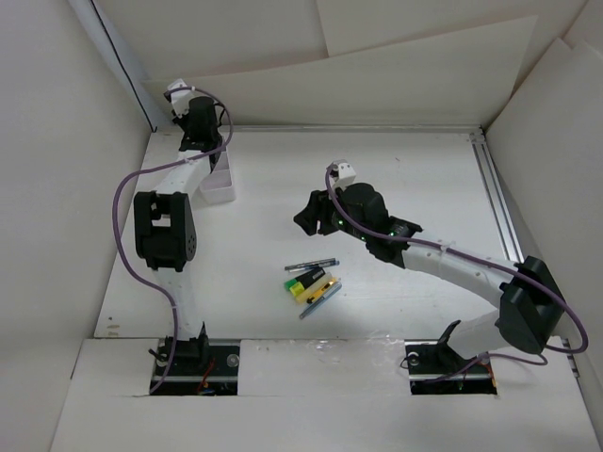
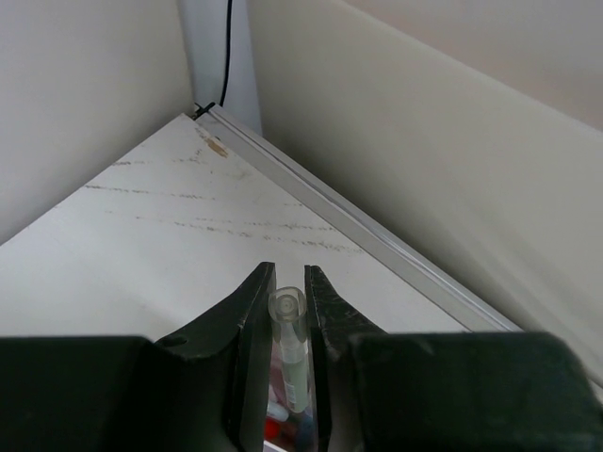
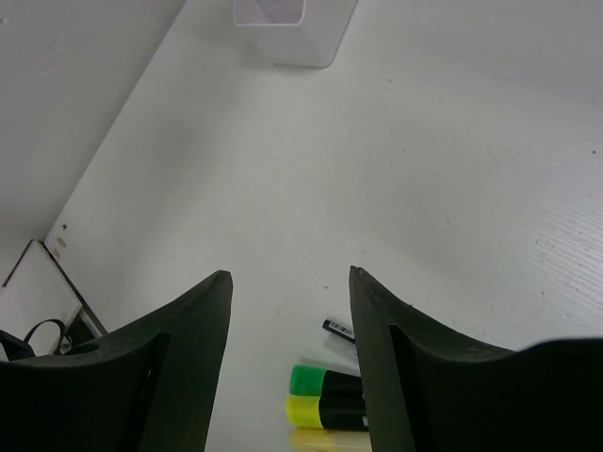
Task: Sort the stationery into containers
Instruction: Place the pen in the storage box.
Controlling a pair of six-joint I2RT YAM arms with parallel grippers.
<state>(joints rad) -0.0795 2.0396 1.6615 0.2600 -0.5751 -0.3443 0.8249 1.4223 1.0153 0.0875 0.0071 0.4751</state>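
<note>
My left gripper [image 1: 201, 141] hangs over the white container [image 1: 220, 185] at the back left. In the left wrist view its jaws [image 2: 287, 287] are shut on a pale grey-green pen [image 2: 291, 350] with a clear cap, held upright, with red and blue items showing below it. My right gripper [image 1: 311, 218] is open and empty above the mid table; its fingers [image 3: 193, 320] frame bare table. A pile of stationery [image 1: 311, 281] lies in front of it: green and yellow highlighters [image 3: 325, 395] with black bodies and thin pens. The container also shows in the right wrist view [image 3: 283, 24].
White walls enclose the table on the left, back and right. A metal rail [image 1: 499, 202] runs along the right side, and another [image 2: 377, 240] along the back wall. A purple cable [image 1: 132, 184] loops off the left arm.
</note>
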